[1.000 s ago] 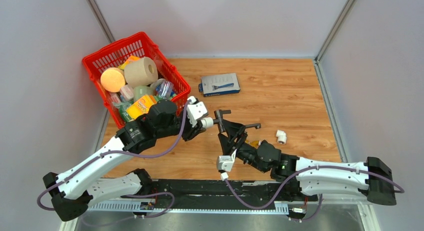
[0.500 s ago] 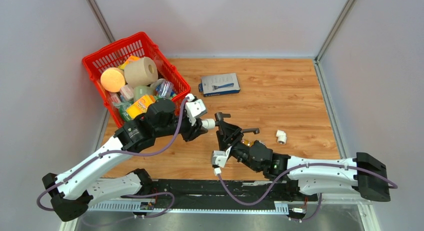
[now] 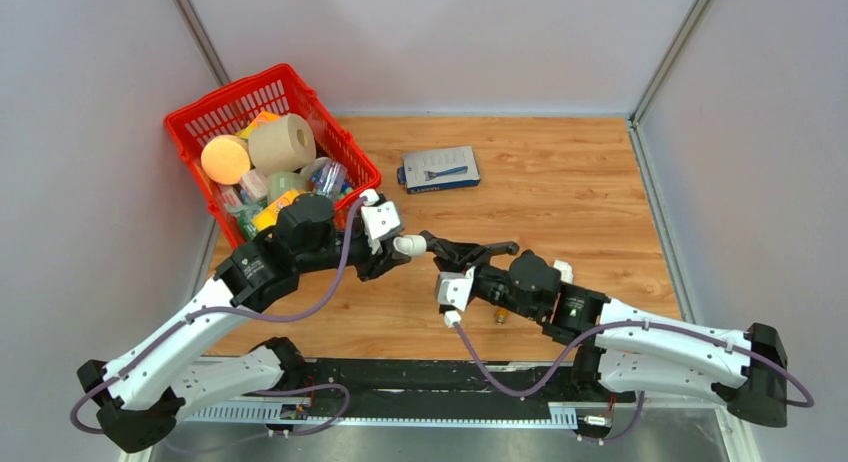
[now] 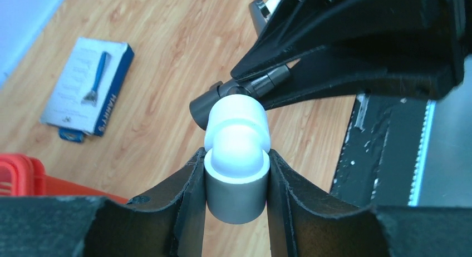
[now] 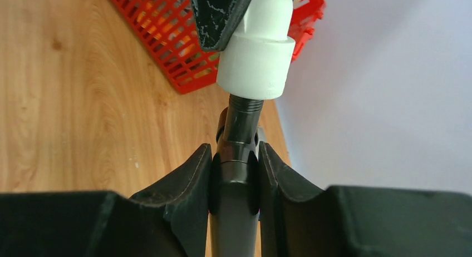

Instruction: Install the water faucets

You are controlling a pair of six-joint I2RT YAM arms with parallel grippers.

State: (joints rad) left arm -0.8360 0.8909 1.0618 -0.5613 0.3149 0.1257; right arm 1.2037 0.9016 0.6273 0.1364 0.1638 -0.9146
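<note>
Wooden table [image 3: 600, 182] lies bare beyond both sets of fingers, up to the grey walls. On it, farther out, rests a blue-white razor box [image 3: 440, 169]; its lettering reads HARRY'S. Clamped narrowly, the left gripper [image 4: 236, 159] holds the white elbow fitting [image 4: 237, 129], with the red basket [image 3: 205, 102] just beside its fingers. Wide a second ago, the right gripper [image 5: 234, 154] now pinches the water faucet [image 5: 240, 115], whose threaded end sits at the fitting's mouth.

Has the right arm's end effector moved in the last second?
Yes. The right end effector, gripping the faucet, has shifted away from the near edge of the table, toward the blue razor box.
</note>
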